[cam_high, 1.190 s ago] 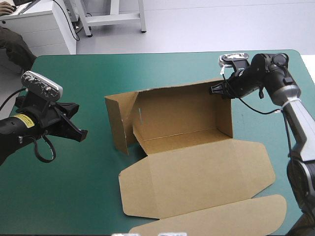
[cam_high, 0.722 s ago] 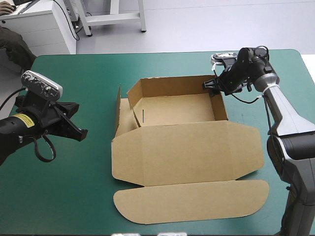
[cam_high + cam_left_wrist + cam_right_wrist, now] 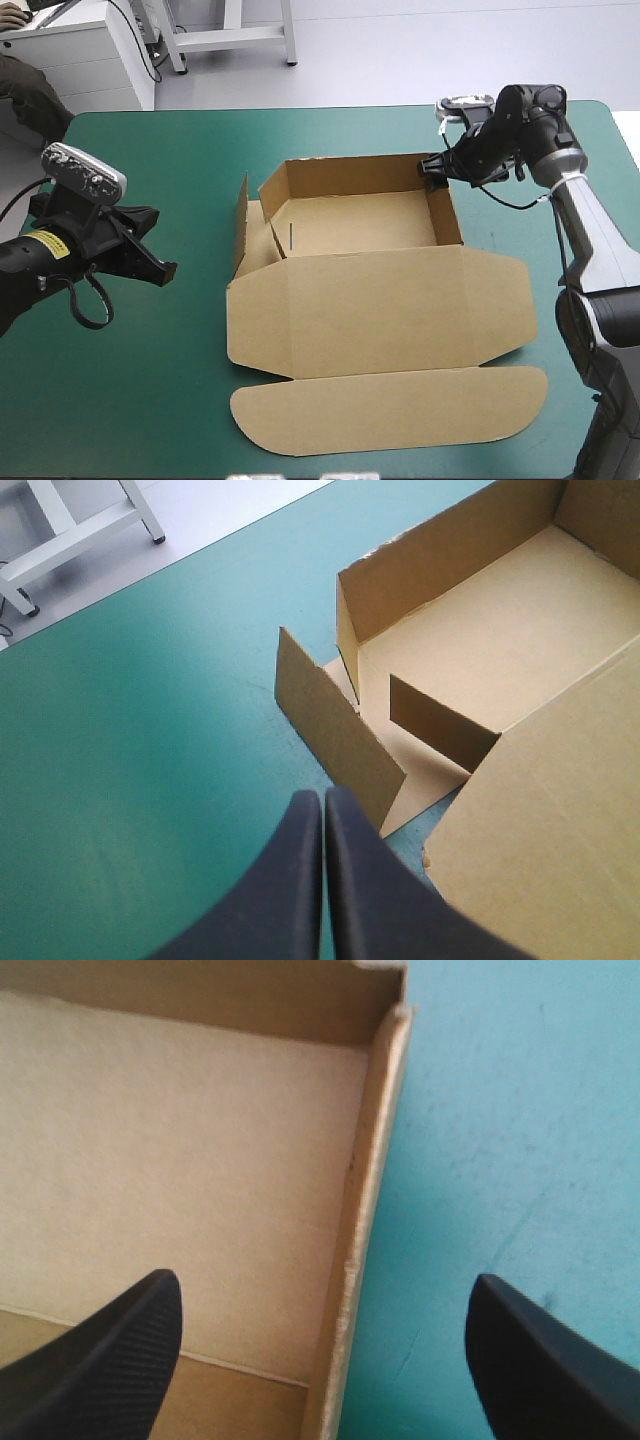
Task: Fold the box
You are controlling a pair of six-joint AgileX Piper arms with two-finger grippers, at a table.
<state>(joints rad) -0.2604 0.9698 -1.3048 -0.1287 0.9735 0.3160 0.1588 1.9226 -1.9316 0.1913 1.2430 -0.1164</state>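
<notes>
**A:** Begin at the left. What is the left hand [image 3: 160, 270] doing?

**B:** It hovers over the left part of the bench [image 3: 150, 380] with the teal-green cover. Its two black fin-shaped fingers are clenched to a point with nothing between them. It points at the box and is well above and left of it.

**A:** And the box?

**B:** The brown cut-cardboard box [image 3: 350, 222] sits at the middle of the bench as a half-made tray. Its left side flap [image 3: 241, 222] stands up but leans outward, untucked, and a shorter inner flap [image 3: 440, 723] slants across the floor beside it. The far wall is up. The broad flat lid [image 3: 380, 310] lies open toward the near edge, with its rounded tuck flap [image 3: 390, 405] nearest of all.

**A:** The right side?

**B:** The right wall [image 3: 365, 1210] is raised. The right hand [image 3: 432, 170] is at the far right corner with its black fingers released and wide apart. One finger is inside the tray and one is outside, straddling that wall without pinching it.

**A:** So which step is this?

**B:** Raising and tucking the walls, I judge. The right end looks done and the left end does not.

**A:** Next move?

**B:** Probably the right hand lowers and closes on the right wall while the left hand stays still.
</notes>
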